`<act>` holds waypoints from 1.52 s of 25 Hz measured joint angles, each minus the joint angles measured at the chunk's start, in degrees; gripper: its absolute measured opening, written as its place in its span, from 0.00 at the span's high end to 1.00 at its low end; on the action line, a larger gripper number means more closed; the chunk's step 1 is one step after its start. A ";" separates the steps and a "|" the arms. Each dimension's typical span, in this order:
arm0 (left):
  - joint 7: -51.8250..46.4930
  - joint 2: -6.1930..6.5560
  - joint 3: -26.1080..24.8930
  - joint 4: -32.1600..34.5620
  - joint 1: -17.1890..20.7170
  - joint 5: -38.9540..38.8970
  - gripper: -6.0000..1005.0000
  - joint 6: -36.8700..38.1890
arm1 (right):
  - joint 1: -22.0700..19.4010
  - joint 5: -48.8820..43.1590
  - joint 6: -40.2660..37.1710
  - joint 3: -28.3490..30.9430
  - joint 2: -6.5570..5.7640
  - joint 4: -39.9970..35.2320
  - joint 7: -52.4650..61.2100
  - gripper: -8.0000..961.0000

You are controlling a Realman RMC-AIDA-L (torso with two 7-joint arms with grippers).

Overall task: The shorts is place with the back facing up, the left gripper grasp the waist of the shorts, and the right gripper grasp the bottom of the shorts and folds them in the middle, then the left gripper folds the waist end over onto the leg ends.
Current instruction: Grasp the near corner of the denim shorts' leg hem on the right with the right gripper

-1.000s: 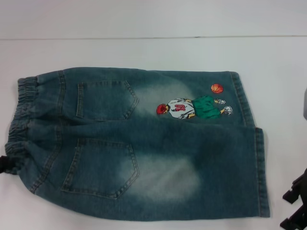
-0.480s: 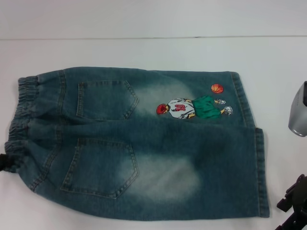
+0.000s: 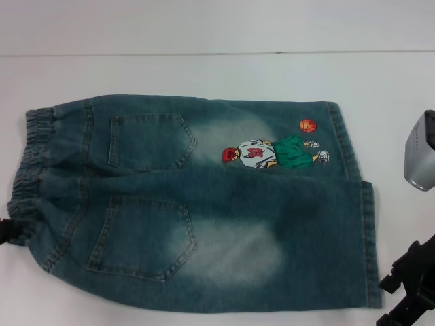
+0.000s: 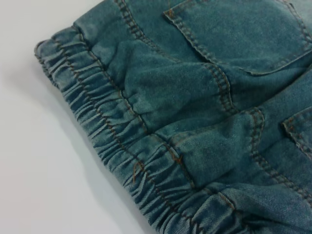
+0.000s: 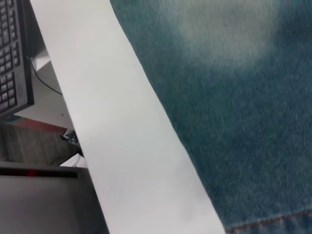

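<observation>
The shorts (image 3: 204, 204) lie flat on the white table, back up, with two pockets showing. The elastic waist (image 3: 30, 170) is at the left, and the hemmed leg ends (image 3: 367, 244) are at the right, near the embroidered basketball player (image 3: 272, 153). Only a black sliver of my left gripper (image 3: 5, 232) shows, at the near corner of the waist. Its wrist view looks closely at the gathered waistband (image 4: 122, 146). My right gripper (image 3: 397, 299) hovers open just off the near leg hem. Its wrist view shows denim (image 5: 234, 97) and a strip of hem (image 5: 273, 225).
The white table (image 3: 217, 75) extends beyond the shorts on the far side and to the right. A silver-grey part of the right arm (image 3: 421, 153) hangs at the right edge. Past the table's edge the right wrist view shows a keyboard (image 5: 12, 53) and dark clutter.
My right gripper has crept left toward the near leg hem, and the silver part of its arm has come further into view. The shorts and the left gripper have barely shifted.
</observation>
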 joint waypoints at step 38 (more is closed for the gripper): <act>-1.66 -0.08 1.40 -0.23 0.13 0.13 0.92 0.39 | 0.90 2.11 2.18 0.00 0.10 2.69 -1.82 0.13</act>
